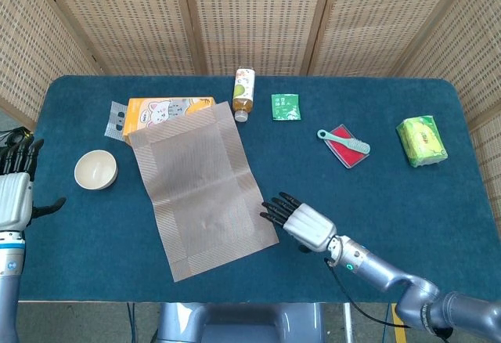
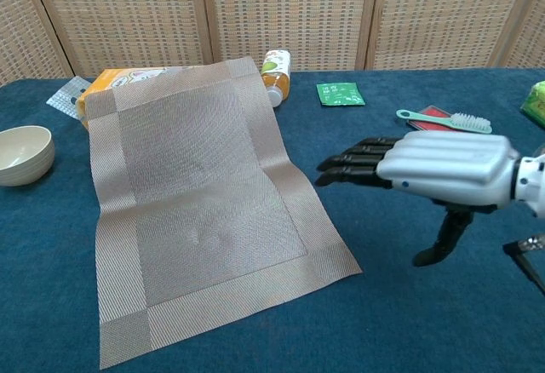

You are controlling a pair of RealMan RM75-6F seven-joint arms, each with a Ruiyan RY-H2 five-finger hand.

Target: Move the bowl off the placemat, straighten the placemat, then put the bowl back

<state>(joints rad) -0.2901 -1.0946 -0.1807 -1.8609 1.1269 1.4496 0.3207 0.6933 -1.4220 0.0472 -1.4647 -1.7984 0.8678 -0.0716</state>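
The cream bowl (image 1: 95, 169) (image 2: 24, 155) stands on the blue table to the left of the placemat, apart from it. The grey woven placemat (image 1: 202, 186) (image 2: 200, 194) lies skewed, its far edge resting up on an orange box (image 1: 160, 110) (image 2: 119, 78). My right hand (image 1: 300, 223) (image 2: 426, 169) hovers open, fingers stretched toward the mat's near right corner, holding nothing. My left hand (image 1: 16, 194) is open at the table's left edge, away from the bowl; the chest view does not show it.
A drink bottle (image 1: 243, 94) lies past the mat's far corner. A green packet (image 1: 286, 107), a teal brush on a red pad (image 1: 344, 142) and a green tissue pack (image 1: 423, 141) sit right. A clear packet (image 1: 116, 119) lies beside the orange box.
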